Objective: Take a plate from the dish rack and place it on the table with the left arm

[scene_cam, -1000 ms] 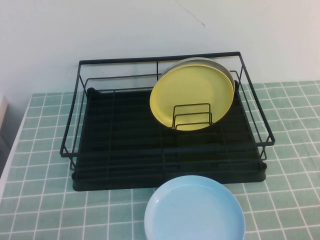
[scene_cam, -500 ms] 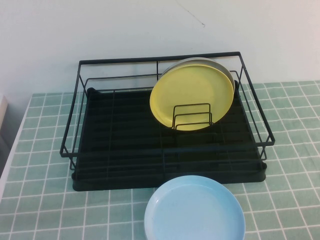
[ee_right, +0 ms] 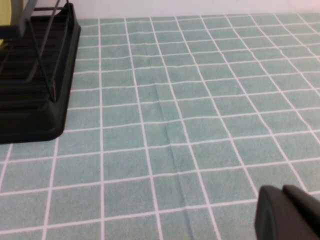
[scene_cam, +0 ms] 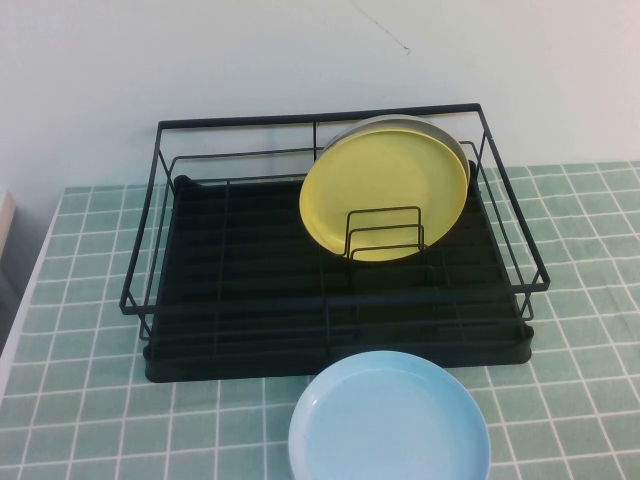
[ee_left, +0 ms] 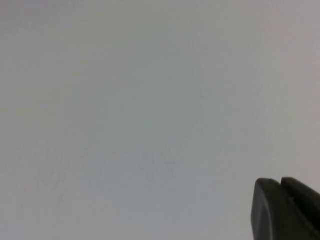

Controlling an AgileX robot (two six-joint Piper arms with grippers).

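Note:
The yellow plate stands on edge in the wire dividers at the back right of the black dish rack, which sits on the green-tiled table. Neither arm appears in the high view. In the left wrist view, the left gripper shows only its two dark fingertips pressed together, shut on nothing, facing a blank pale wall. The right gripper hovers low over bare tiles to the right of the rack's corner, its fingertips together and empty.
A pale grey plate leans right behind the yellow one. A light blue plate lies flat on the tiles just in front of the rack. The table's left edge runs close to the rack.

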